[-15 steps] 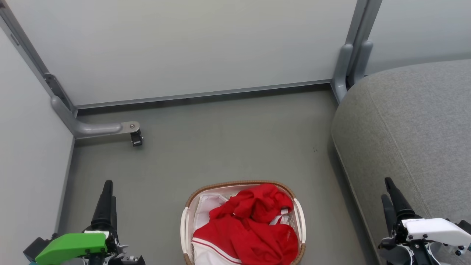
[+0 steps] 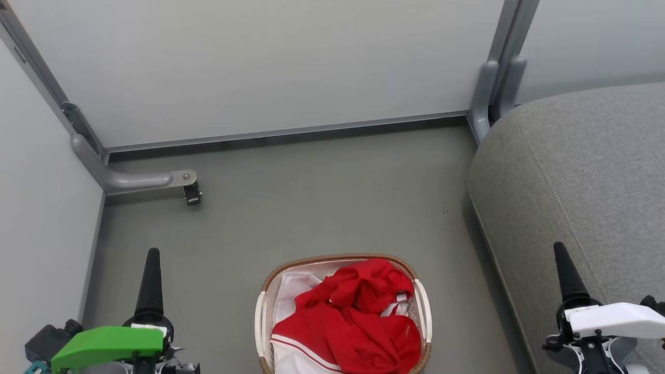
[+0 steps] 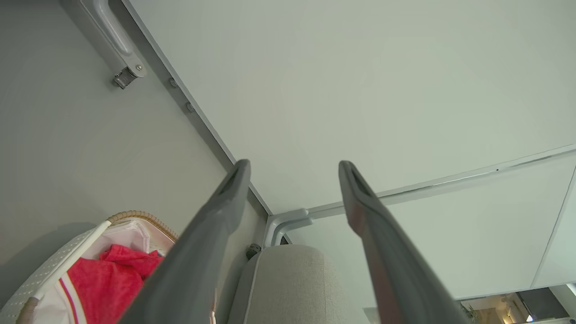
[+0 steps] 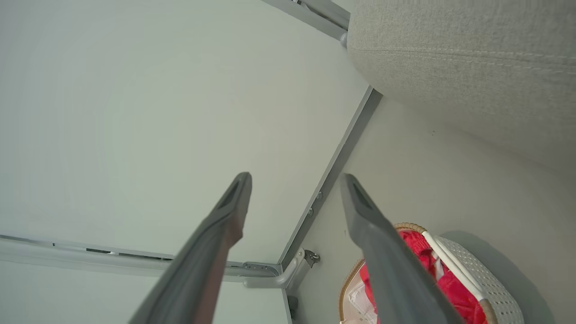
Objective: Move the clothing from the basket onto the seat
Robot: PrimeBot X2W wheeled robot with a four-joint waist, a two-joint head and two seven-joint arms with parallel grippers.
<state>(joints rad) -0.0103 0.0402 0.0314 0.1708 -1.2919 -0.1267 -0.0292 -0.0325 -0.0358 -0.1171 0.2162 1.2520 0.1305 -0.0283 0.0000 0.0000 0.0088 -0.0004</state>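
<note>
Clothing [image 2: 358,317] is noted heaped in the basket [image 2: 340,258], near the seat [image 2: 582,171], with left gripper [image 3: 292,168] and right gripper [image 4: 294,180] both spread wide and empty, so the first pick is judged pending and a reach down onto the red fabric is required.

Left gripper [image 2: 153,255] seen at 7 o'clock ahead of a green wrist cover [image 2: 106,345], right gripper [image 2: 561,248] seen at 4 o'clock ahead of a white wrist cover [image 2: 615,318], fingers [image 3: 216,225] pointed to 12 o'clock, jaws spread wide
</note>
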